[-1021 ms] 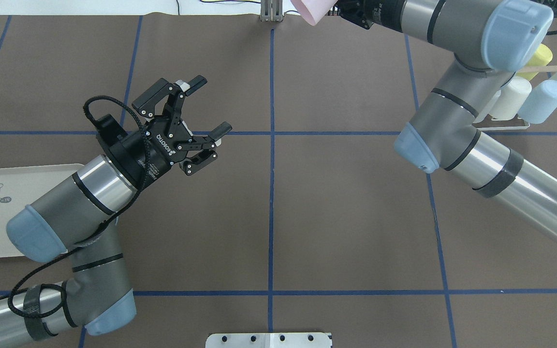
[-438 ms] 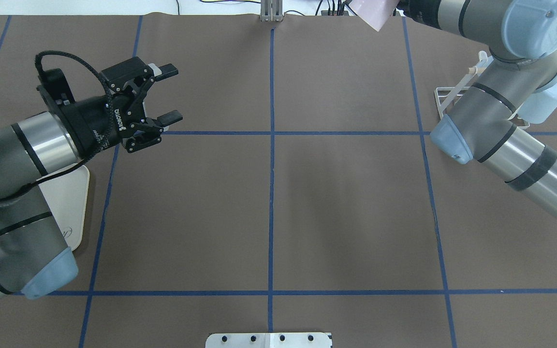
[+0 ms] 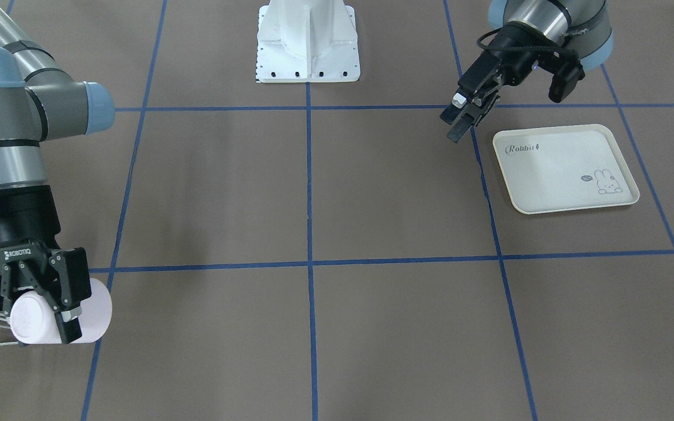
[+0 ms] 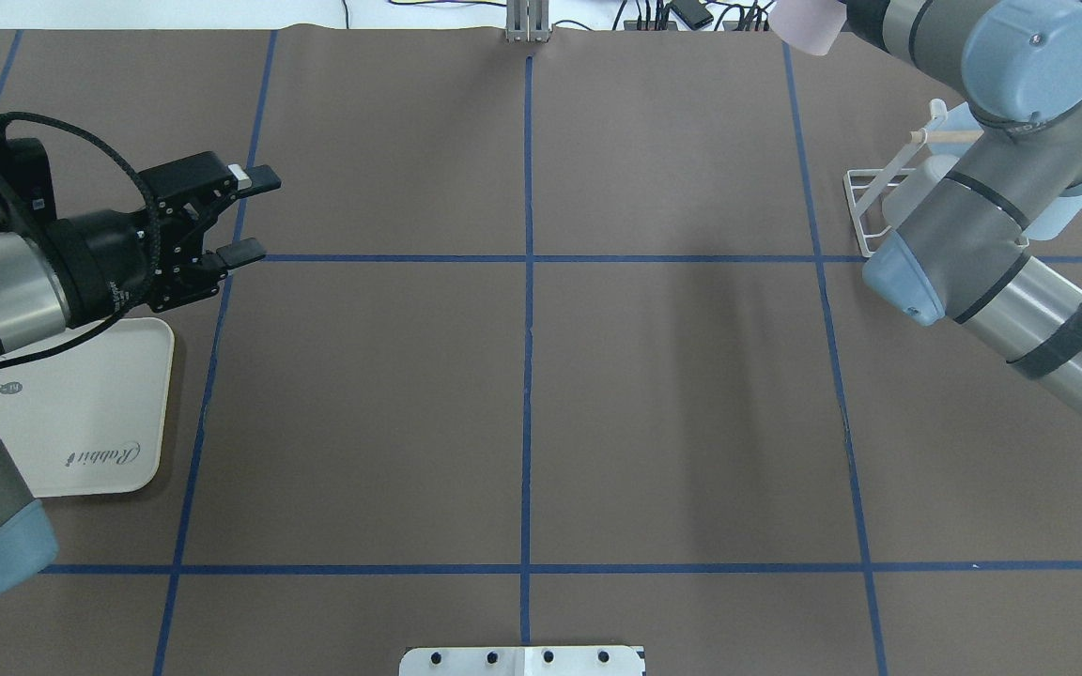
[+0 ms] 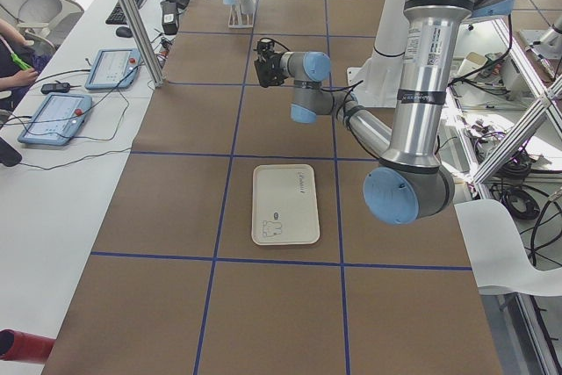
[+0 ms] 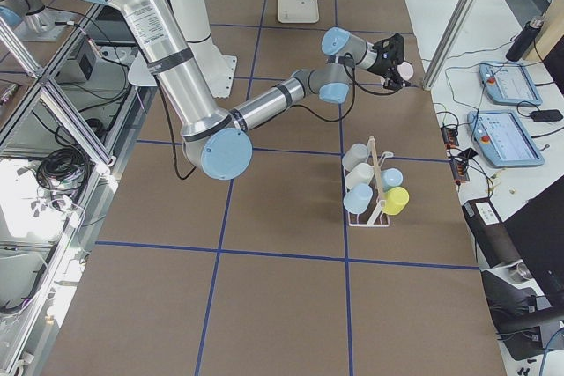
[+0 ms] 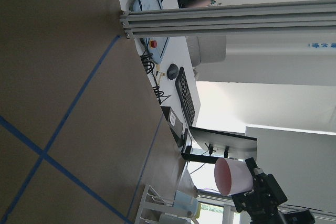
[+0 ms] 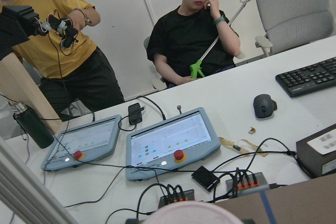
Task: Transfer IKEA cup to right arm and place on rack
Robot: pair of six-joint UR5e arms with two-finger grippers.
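Nearest the robot's base, your left claw (image 4: pixel 259 211) hangs wide and empty beside the rabbit tray (image 4: pixel 81 404). Farther out, the right claw (image 3: pixel 38 318) grips the pink cup (image 3: pixel 94 316) on its side above the tabletop (image 4: pixel 672 376), mouth toward the left arm; the rack (image 6: pixel 377 173) lies to its right.

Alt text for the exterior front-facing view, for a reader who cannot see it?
The right gripper, at the view's lower left, is shut on a pink cup held sideways. At upper right, the open left gripper hovers near a rabbit-print tray.
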